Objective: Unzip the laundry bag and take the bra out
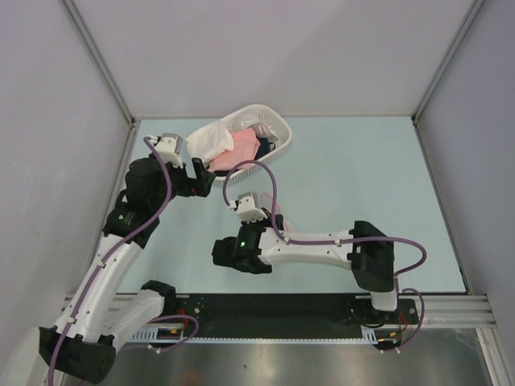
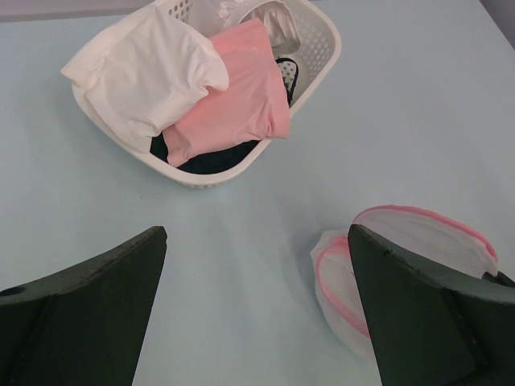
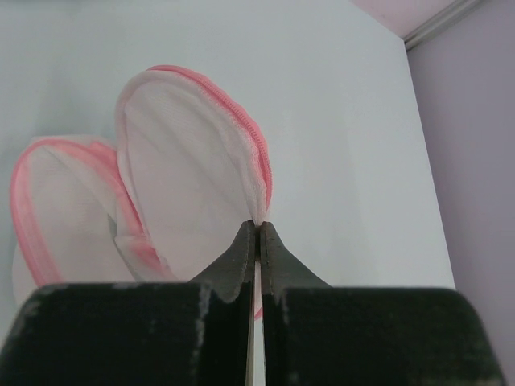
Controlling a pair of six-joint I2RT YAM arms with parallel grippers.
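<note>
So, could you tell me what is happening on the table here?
The right gripper is pinched shut on the pink zip edge of the laundry bag, whose two halves stand apart. The left gripper hangs open above the table, near the basket. The salmon-pink cloth lies in the basket beside a white cloth.

No text, label, brand, number or sign can be read in any of the views.
</note>
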